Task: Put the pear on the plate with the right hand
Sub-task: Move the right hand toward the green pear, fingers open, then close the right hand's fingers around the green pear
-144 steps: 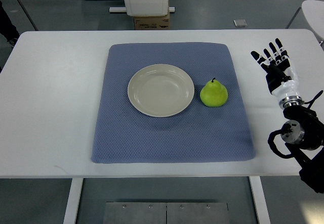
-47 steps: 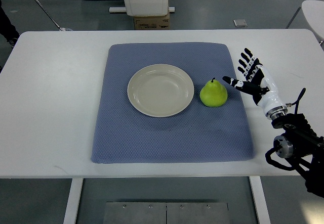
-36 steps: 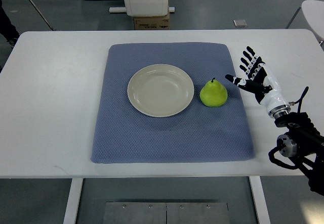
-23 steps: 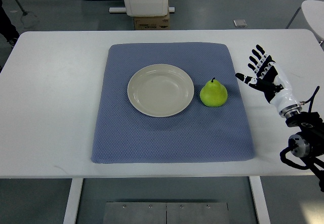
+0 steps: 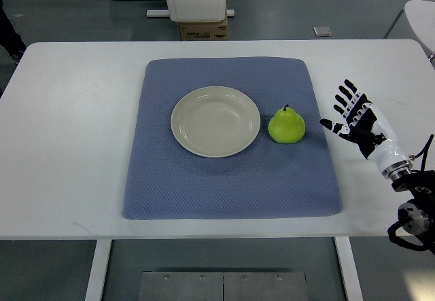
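While pear (image 5: pixel 286 125) sits upright on blue mat (image 5: pixel 231 179), just right of plate (image 5: pixel 215 121), nothing grips it. Plate bare, cream, mid-mat. Right hand (image 5: pixel 358 119) hovers over white table (image 5: pixel 75 131) off mat's right edge, near pear, fingers (image 5: pixel 345 96) splayed, holding nothing.

My right hand (image 5: pixel 355 117) hovers at about three o'clock in the view, palm up, fingers (image 5: pixel 348 96) spread and pointing toward eleven o'clock, grasping nothing. My forearm runs back toward five o'clock and exits at the right edge.
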